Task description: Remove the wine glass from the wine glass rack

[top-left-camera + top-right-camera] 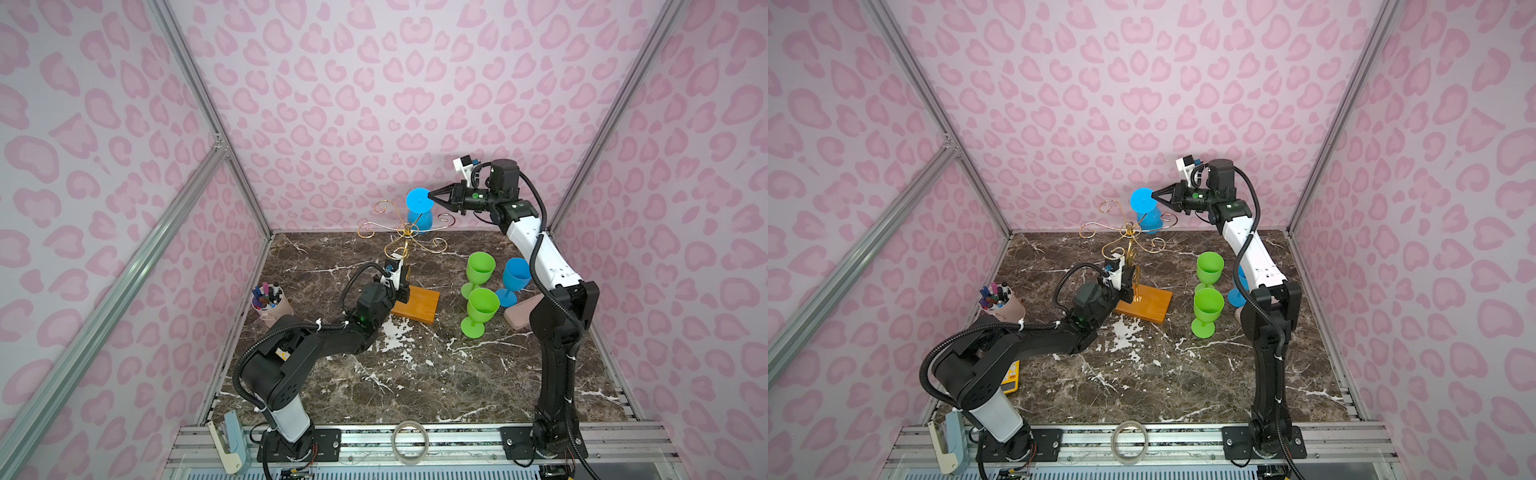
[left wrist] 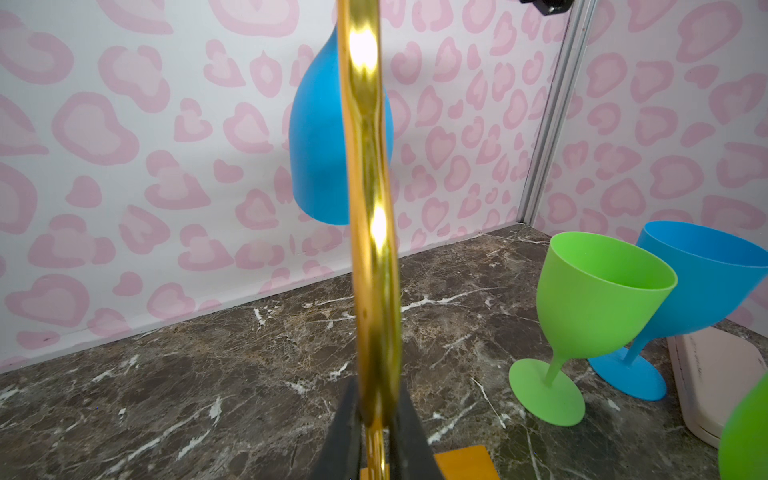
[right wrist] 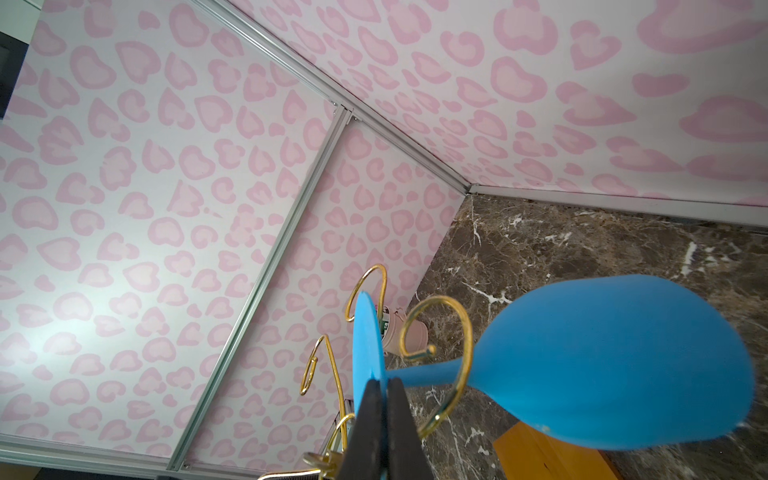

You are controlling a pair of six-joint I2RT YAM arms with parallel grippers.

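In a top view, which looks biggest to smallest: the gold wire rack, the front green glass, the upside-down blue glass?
1. Gold wire wine glass rack with orange wooden base
2. Front green plastic wine glass
3. Upside-down blue plastic wine glass; farther back, so real size unsure

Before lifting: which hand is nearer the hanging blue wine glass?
Right. The right hand grips the blue wine glass by its foot; the left hand, lower, grips the wine glass rack post.
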